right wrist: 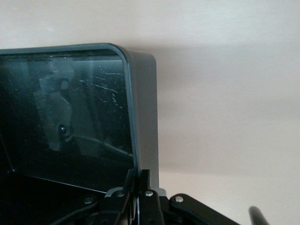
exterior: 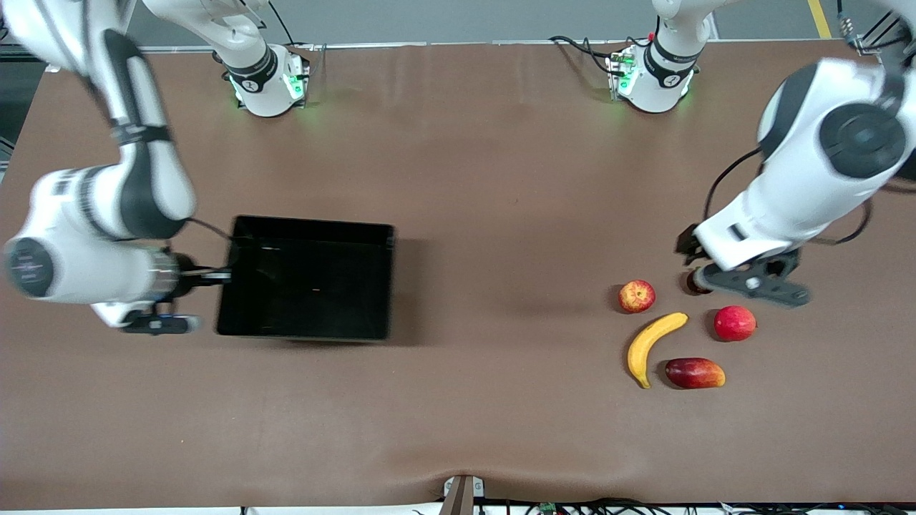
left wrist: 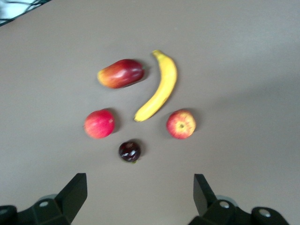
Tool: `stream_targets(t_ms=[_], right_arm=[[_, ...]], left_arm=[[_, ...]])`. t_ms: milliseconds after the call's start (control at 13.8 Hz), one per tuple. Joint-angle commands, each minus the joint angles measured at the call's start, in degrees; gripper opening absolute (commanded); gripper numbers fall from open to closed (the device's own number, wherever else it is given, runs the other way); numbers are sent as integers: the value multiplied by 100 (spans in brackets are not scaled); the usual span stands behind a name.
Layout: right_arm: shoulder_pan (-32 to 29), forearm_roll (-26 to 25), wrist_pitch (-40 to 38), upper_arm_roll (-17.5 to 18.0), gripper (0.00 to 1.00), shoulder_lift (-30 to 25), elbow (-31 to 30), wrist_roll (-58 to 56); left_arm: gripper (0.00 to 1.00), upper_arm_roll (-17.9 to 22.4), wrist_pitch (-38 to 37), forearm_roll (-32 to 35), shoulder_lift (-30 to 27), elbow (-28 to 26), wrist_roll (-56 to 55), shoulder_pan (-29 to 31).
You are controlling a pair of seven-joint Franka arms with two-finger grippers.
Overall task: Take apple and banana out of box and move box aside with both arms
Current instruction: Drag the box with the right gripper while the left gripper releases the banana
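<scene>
The black box (exterior: 308, 279) is toward the right arm's end of the table. My right gripper (exterior: 223, 275) is shut on the rim of its end wall (right wrist: 143, 117), one finger inside and one outside (right wrist: 139, 177). The yellow banana (exterior: 651, 345) (left wrist: 159, 86) and the red-and-yellow apple (exterior: 636, 295) (left wrist: 181, 123) lie on the table toward the left arm's end. My left gripper (exterior: 751, 286) (left wrist: 140, 197) hangs open above the table beside the fruits, with nothing between its fingers.
An all-red apple (exterior: 734, 322) (left wrist: 99, 123), a red-and-yellow mango (exterior: 695, 373) (left wrist: 121, 73) and a small dark round fruit (exterior: 693, 282) (left wrist: 130, 151) lie in the same cluster. The dark fruit lies closest under the left gripper. Brown table (exterior: 501, 214) stretches between box and fruits.
</scene>
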Motion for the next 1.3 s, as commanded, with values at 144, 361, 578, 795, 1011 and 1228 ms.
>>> stream_targets(t_ms=[144,361,578,795,1011,1228], right_arm=[[-1171,-98,229,152,0,-113,-402,-1413],[-1743,-195,990,152,0,-78,-893,-2150],[-2060,-203,1662,152,0,88,-1273,-2372],[-2263,-203,1645,152,0,238,-1264,-2646],[-2378,-203,1487,152,27,247,-1229,-2690],[-2360,-195,1110,161,100,274,-827,-2698]], left_arm=[[100,0,-856,-131,-165,532,108,318],[100,-8,-927,-314,-358,524,109,442],[100,26,-936,-368,-473,524,135,442],[100,-34,-936,-465,-508,524,179,635],[100,-35,-944,-596,-798,506,144,636],[100,-17,-936,-737,-948,489,109,644]])
